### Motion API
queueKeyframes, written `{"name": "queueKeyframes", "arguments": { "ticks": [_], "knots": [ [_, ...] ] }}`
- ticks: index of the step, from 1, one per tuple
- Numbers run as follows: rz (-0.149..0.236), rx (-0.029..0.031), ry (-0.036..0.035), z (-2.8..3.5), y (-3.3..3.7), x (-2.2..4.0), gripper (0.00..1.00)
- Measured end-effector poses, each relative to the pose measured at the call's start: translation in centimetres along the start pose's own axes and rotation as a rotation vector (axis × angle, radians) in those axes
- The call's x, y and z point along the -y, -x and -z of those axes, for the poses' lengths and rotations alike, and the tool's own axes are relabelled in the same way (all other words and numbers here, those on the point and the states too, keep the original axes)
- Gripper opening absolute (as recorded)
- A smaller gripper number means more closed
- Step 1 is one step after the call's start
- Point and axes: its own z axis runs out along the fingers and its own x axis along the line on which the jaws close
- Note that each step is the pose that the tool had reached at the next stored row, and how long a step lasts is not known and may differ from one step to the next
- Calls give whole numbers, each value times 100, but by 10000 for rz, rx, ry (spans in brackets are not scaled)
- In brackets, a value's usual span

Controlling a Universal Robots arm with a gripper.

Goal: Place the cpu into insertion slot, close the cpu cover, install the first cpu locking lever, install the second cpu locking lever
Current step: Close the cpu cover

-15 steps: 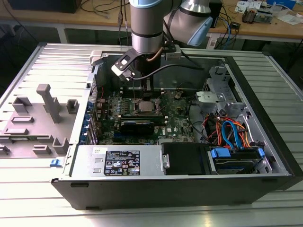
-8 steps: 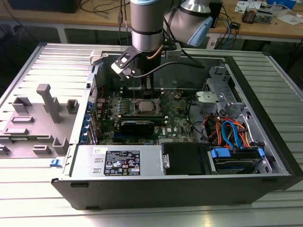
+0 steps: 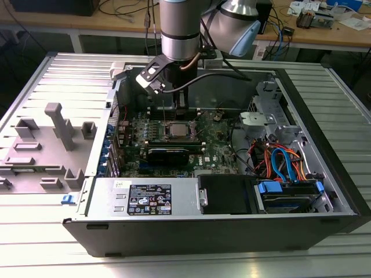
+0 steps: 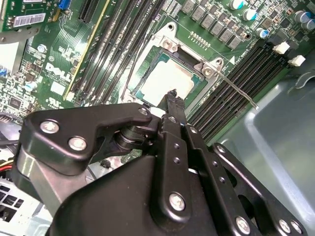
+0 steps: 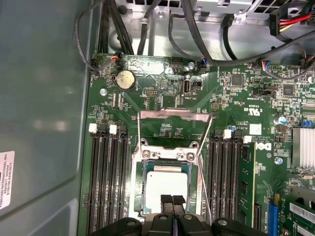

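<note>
The cpu (image 5: 166,183) lies flat in the insertion slot (image 5: 142,189), its pale silver top showing in both wrist views (image 4: 166,81). The cpu cover (image 5: 174,114) is swung open, standing back from the slot over the green board. Two thin wire locking levers are unlatched: one (image 5: 204,182) runs along one side of the slot, the other (image 5: 138,135) stands up from the slot's corner. My gripper (image 5: 173,200) hovers just over the cpu's near edge, its black fingertips pressed together and holding nothing. In the exterior view the gripper (image 3: 175,107) hangs straight above the slot (image 3: 178,131) inside the open computer case.
Long black memory slots (image 5: 106,182) flank the socket on both sides. A black card (image 3: 168,153) lies just in front of the socket. A power supply (image 3: 148,197) and a drive bay with blue and orange cables (image 3: 284,165) line the case's front. A grey fixture (image 3: 58,124) stands at the exterior view's left.
</note>
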Motion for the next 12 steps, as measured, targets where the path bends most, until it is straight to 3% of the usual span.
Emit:
{"name": "queueKeyframes", "arguments": {
  "ticks": [8,12],
  "knots": [
    [0,0,0,41,1,-2,11],
    [0,0,-1,115,4,-5,11]
  ]
}}
